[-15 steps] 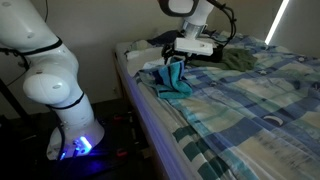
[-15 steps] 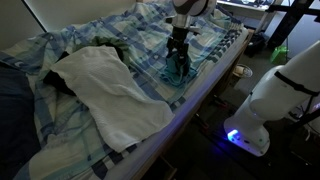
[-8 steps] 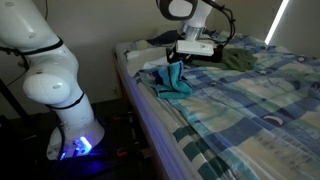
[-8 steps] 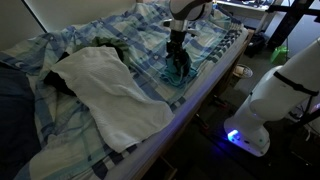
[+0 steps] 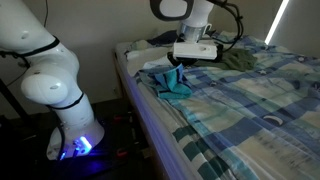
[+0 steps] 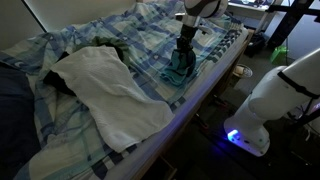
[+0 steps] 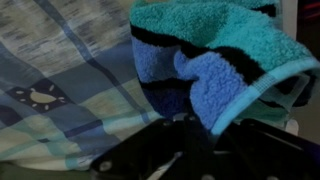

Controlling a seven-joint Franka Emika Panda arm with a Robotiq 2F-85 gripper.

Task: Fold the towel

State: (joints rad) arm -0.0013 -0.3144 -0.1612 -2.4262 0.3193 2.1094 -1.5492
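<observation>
Teal towel (image 5: 176,86) bunched on plaid bedsheet (image 5: 245,100), long axis upright, top edge pinched between closed fingers (image 5: 179,66)

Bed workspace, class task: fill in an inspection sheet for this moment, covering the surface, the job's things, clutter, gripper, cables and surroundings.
Surface: bed covered by a rumpled blue plaid sheet.
Job's things: teal towel bunched up near the bed's edge, not lying flat; the wrist view shows blue and dark stripes.
Clutter: white cloth spread over the bed; dark green cloth lying on the sheet.
Grippers: gripper right at the towel's raised top; shut on the towel.
Cables: black cables looping beside the wrist.
Surroundings: robot base beside the bed with a blue light glowing; dim room.
</observation>
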